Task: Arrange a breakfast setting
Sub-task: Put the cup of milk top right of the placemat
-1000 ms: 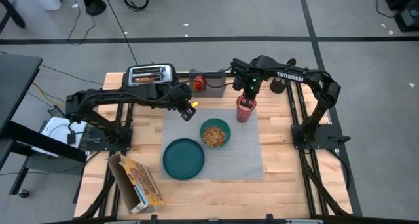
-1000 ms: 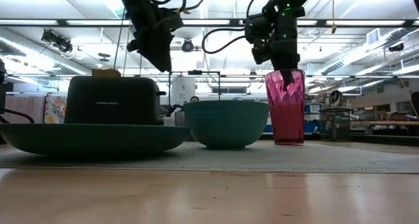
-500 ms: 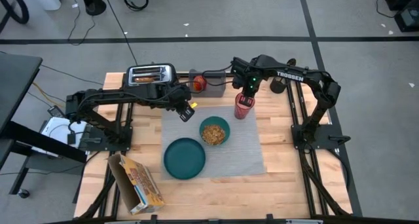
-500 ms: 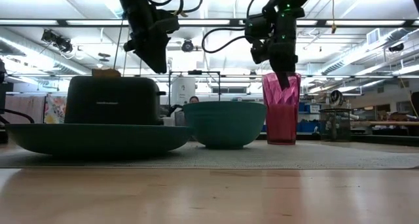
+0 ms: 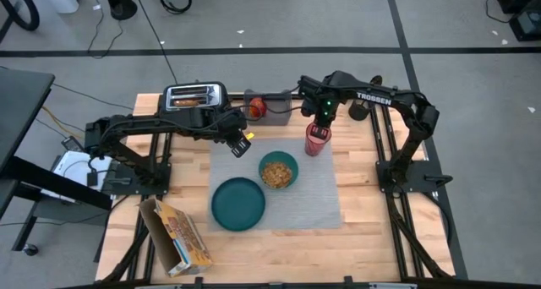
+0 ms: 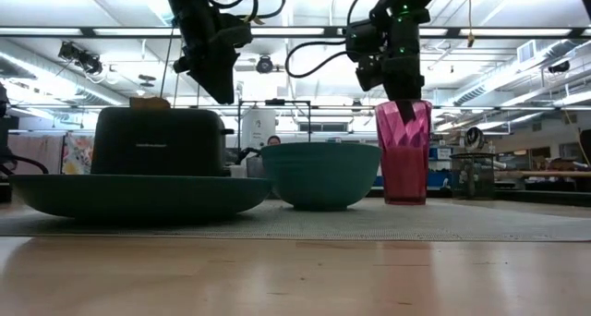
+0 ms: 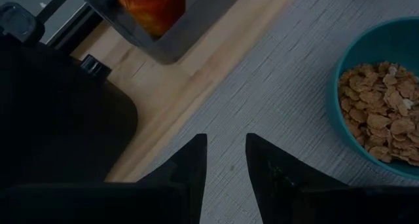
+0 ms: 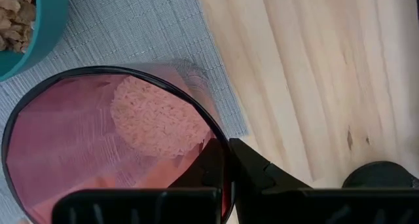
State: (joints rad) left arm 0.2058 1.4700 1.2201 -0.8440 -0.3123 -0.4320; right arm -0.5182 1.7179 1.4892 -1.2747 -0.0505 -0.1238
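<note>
A translucent red cup (image 5: 316,143) stands upright on the far right corner of the grey ribbed placemat (image 5: 308,204), and my right gripper (image 5: 320,127) is shut on it from above. The teal bowl (image 5: 276,171), which holds cereal flakes, and the teal plate (image 5: 237,204) rest on the mat. My left gripper (image 7: 226,142) hangs open and empty above the mat's far left corner. The red fruit (image 5: 257,107) lies in a grey tray behind the mat. A toast slice (image 5: 188,97) sits in the toaster's slot. My right gripper pinches the cup's rim (image 8: 221,133) on its far side. One finger (image 8: 211,164) is inside the cup and the other (image 8: 254,170) is outside. The fingers point straight down. The cup stands upright with its base (image 6: 404,199) on the placemat.
The black toaster (image 5: 193,96) stands at the far left, beside the grey tray (image 5: 275,103). An open cereal box (image 5: 177,234) lies near the front left corner. Bare wood (image 5: 363,230) stretches to the right of the mat.
The cup in my right gripper shifted a little sideways on the mat and came back. It stands about where it was a second ago.
</note>
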